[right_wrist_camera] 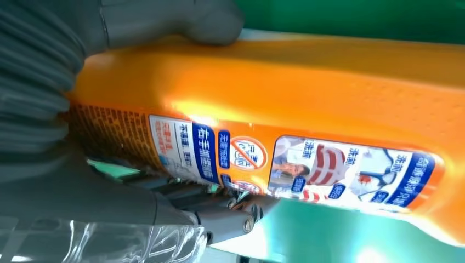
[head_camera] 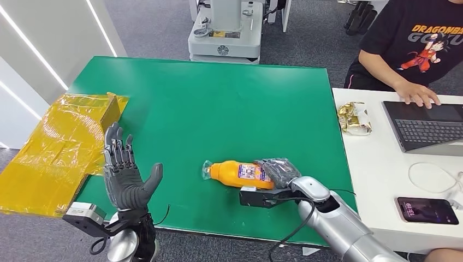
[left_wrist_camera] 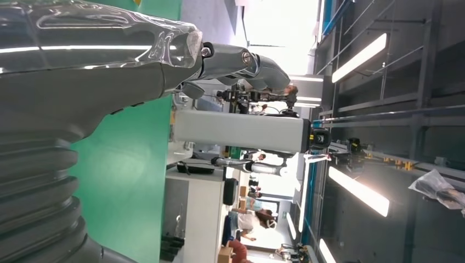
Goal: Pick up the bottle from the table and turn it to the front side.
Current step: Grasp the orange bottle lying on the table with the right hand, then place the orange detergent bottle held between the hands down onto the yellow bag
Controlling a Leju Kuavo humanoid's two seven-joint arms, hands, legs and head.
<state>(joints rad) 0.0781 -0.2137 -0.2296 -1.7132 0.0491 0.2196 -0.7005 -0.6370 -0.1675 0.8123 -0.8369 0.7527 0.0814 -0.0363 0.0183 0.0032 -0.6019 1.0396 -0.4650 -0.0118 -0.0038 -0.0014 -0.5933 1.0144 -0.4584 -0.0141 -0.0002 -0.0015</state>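
With my right hand wrapped round the lying bottle and my left hand spread empty, lifting and turning remain.

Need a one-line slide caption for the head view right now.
Right hand grips the orange bottle lying on the green table; left hand raised, open.

Orange bottle, green table

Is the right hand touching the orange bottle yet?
Touching. In the right wrist view the right hand wraps the orange bottle, thumb pressed on its upper side, fingers under it.
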